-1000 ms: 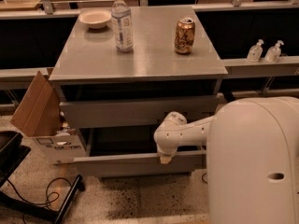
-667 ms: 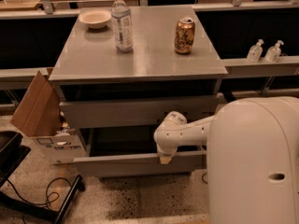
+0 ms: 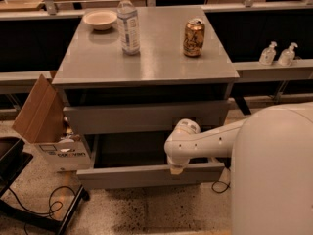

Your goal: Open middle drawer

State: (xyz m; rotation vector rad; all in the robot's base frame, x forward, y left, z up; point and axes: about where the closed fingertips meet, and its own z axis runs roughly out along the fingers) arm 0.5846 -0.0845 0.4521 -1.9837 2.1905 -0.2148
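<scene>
The grey cabinet (image 3: 146, 58) stands in the middle of the camera view. Its middle drawer (image 3: 132, 176) is pulled out toward me, and its bare grey inside (image 3: 127, 151) shows. The taller uppermost drawer (image 3: 142, 117) above it is closed. The lowest drawer is hidden under the open one. My gripper (image 3: 177, 169) is at the end of the white arm (image 3: 210, 141). It sits on the top edge of the middle drawer's front panel, right of centre.
On the cabinet top stand a white bowl (image 3: 100, 18), a water bottle (image 3: 128, 23) and a gold can (image 3: 194, 37). An open cardboard box (image 3: 46, 121) leans at the cabinet's left. A black stand and cables (image 3: 44, 204) lie at lower left. Two pump bottles (image 3: 279, 54) stand on a ledge at right.
The middle drawer's front panel and my gripper have come slightly further toward me. Apart from my arm, nothing else has moved.
</scene>
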